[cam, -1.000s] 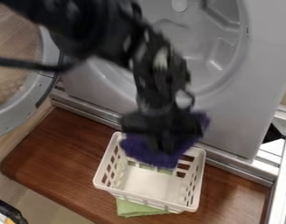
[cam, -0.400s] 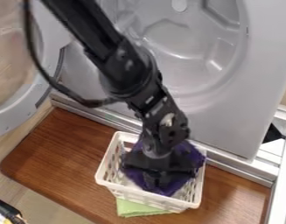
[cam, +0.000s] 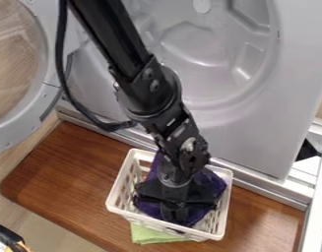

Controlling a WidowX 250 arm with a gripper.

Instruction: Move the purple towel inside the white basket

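Note:
The black gripper (cam: pixel 175 212) hangs low inside the white basket (cam: pixel 117 199), with its fingers close together and shut on the purple towel (cam: pixel 206 209). The towel lies bunched beneath and around the gripper, within the basket walls; the gripper hides its middle. How much of the towel rests on the basket floor is hidden.
A light green cloth (cam: pixel 150 235) lies partly under the basket's front side on the brown wooden board (cam: pixel 71 177). Behind stands a grey machine front (cam: pixel 255 133), with a round door (cam: pixel 38 110) open at left. A metal rail runs along the board's back edge.
The gripper has come down into the basket, and the purple towel has moved down with it from above the basket's back part. Since the middle frame both are slightly lower.

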